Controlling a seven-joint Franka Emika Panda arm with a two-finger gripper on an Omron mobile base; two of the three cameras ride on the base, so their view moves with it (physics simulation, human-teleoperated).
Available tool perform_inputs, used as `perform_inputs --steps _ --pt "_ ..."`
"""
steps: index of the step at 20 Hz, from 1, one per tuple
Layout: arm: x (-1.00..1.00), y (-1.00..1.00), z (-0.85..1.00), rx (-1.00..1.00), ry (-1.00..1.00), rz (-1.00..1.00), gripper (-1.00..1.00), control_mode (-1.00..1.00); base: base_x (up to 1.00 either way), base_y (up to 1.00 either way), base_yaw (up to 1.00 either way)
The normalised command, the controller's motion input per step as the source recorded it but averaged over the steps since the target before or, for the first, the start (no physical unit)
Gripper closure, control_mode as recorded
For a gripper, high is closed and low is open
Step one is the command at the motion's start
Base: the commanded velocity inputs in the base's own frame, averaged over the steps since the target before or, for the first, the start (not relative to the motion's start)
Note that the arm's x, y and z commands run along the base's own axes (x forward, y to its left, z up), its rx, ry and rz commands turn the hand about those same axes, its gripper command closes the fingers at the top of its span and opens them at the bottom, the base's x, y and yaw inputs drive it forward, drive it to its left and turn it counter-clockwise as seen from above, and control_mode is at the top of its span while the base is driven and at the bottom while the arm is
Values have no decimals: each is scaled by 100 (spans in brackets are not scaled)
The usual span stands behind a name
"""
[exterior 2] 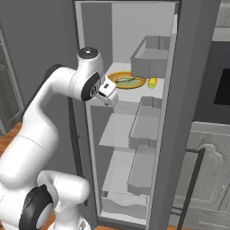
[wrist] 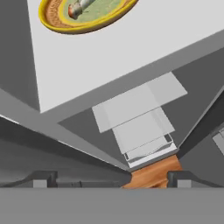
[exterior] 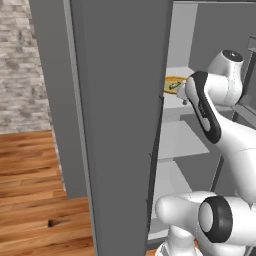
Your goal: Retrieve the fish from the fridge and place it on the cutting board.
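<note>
The fridge (exterior 2: 121, 27) stands open, its pale shelves in view. The fish (exterior 2: 127, 80) lies on a yellow-rimmed plate (exterior 2: 134, 86) on the upper shelf (wrist: 109, 61). In the hand view the fish (wrist: 81, 6) shows at the top edge, on the plate (wrist: 57, 24). My gripper (wrist: 112, 179) is open and holds nothing. It hangs just in front of that shelf's front edge, pointing down past the lower shelves. The white hand (exterior 2: 107, 91) sits left of the plate and short of it. In the left base view the plate (exterior: 173, 80) peeks out behind my arm. The cutting board is out of view.
A small yellow item (exterior 2: 152, 83) lies right of the plate. Grey door bins (exterior 2: 150, 56) line the fridge door on the right. Lower shelves (wrist: 140, 113) and a bottom drawer (exterior 2: 123, 200) sit below. A tall dark panel (exterior: 120, 125) blocks the left; wooden floor (exterior: 30, 165) beyond.
</note>
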Motion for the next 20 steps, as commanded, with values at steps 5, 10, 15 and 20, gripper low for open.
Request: perform_inputs --steps 5,10,15,20 --pt "31 -10 0 0 -1 -8 -100 -100 0 0 0" --pt "11 -33 -4 0 0 -1 -100 -100 0 0 0" --pt "0 -33 0 4 -2 0 -100 -100 0 0 0" --pt "11 -11 0 0 0 0 -100 -100 0 0 0"
